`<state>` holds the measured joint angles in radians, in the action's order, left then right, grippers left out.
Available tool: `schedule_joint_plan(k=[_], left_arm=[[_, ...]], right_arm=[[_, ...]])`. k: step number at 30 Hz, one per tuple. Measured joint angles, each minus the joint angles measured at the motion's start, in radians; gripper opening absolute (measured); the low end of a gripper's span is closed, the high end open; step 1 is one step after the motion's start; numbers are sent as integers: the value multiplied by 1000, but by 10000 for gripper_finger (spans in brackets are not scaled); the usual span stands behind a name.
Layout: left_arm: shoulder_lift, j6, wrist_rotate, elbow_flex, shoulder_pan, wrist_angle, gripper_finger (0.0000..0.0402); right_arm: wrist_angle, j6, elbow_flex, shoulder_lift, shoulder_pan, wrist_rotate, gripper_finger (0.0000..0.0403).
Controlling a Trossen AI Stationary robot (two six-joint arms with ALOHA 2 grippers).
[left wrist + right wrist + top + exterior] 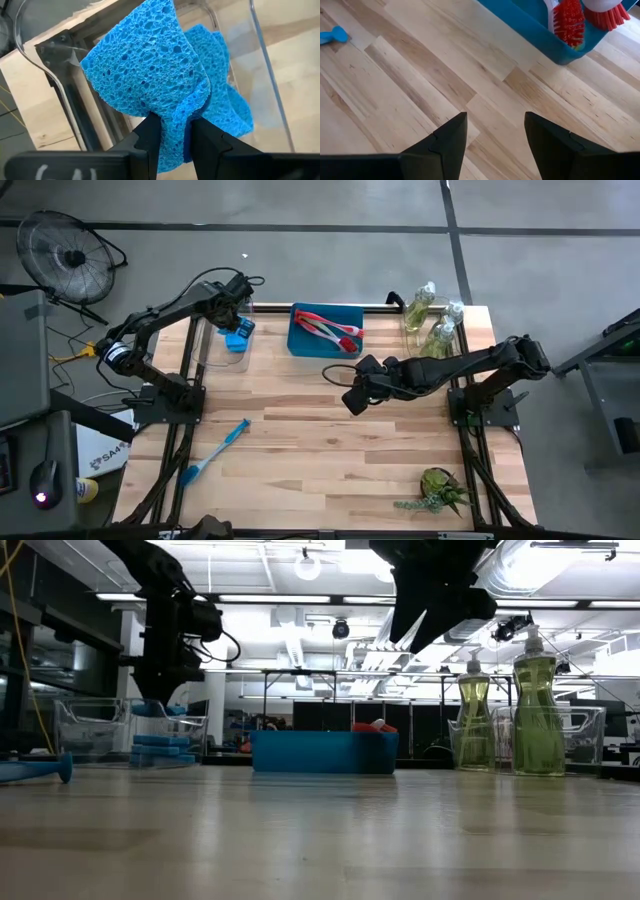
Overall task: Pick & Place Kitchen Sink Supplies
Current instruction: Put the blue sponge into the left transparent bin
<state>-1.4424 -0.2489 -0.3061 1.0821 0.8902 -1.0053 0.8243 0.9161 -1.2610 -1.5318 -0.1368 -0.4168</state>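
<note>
Above the clear plastic bin, our left gripper pinches a porous blue sponge, folding it; our right gripper hangs open-fingered over bare table.

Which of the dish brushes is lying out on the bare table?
The blue brush, alone on the wooden table near the left front. The red-bristled brushes lie inside the blue tray instead.

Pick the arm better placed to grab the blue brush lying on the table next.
Left, probably. The right pincer is open and empty above bare table, while the left pincer is shut on a blue sponge over the clear bin. The blue brush lies nearer the left arm's side, though.
</note>
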Motion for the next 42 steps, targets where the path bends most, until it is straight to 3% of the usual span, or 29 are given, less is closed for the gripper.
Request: schedule_joint_plan(k=[29,42], left_arm=[[-1,-22,-19,-83,0,79,84],[-1,8,8,-83,0,125,190]], right_arm=[[-7,10,0,0,-1,0,193],[-7,25,0,0,-1,2,193]])
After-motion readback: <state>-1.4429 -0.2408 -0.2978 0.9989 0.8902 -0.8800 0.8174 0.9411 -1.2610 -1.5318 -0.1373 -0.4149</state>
